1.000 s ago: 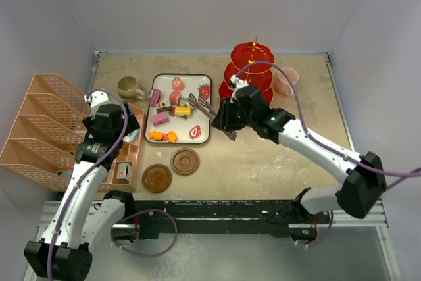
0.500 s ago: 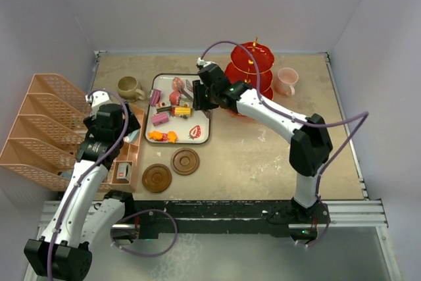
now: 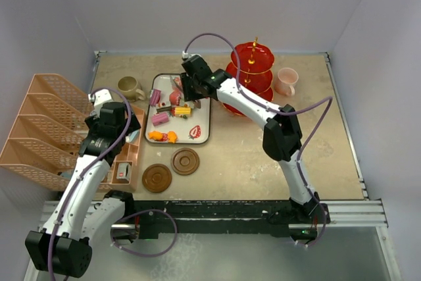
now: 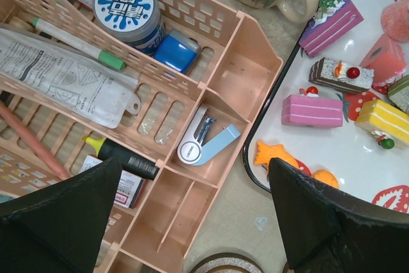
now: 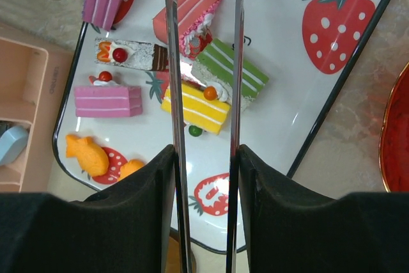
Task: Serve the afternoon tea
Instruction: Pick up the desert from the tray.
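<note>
Right wrist view shows the right gripper holding the long tweezers, blades a little apart, nothing seen pinched. The toy sweets lie on the tray right under the blades, the yellow cake slanting across the gap.

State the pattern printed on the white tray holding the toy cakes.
Red strawberries on the tray, clearest from the right wrist.

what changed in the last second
The right tool, gripping the tweezers, swung left and farther away, from beside the tray to over its far end. The left tool, sweets, olive mug, pink mug, coasters and stand stayed put.
</note>
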Motion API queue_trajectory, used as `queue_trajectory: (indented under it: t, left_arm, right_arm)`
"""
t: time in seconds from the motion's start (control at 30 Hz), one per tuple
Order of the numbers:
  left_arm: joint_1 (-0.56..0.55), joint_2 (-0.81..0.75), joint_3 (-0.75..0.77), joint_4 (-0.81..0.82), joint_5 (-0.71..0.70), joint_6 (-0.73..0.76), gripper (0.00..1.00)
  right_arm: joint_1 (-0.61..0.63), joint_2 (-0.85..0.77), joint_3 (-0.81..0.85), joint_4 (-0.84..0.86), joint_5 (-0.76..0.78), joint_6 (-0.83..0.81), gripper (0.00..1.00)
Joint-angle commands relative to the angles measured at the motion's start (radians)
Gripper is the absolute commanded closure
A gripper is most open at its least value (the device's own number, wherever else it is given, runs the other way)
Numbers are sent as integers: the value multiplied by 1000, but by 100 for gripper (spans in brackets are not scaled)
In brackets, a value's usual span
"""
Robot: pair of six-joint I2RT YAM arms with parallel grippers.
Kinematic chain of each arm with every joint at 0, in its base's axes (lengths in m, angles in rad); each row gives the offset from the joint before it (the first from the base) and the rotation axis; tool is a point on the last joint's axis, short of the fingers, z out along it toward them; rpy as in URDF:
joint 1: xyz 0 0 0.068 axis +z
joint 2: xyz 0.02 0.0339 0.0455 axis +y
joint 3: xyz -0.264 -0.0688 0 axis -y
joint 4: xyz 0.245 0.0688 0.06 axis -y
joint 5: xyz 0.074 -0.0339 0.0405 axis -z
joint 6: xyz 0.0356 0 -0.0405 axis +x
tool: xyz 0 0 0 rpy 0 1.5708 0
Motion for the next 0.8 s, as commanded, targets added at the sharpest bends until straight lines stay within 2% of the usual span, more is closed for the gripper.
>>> queue_trajectory:
  t: [0.0,0.77]
  left_arm:
    - [-5,9,53,2,-39,-18,5]
    - [-5,7,47,16,-8,-10,5]
  right_arm:
    - [4,26,116,-78,46,-48,56]
    - [4,134,242,-118,-10,-107,54]
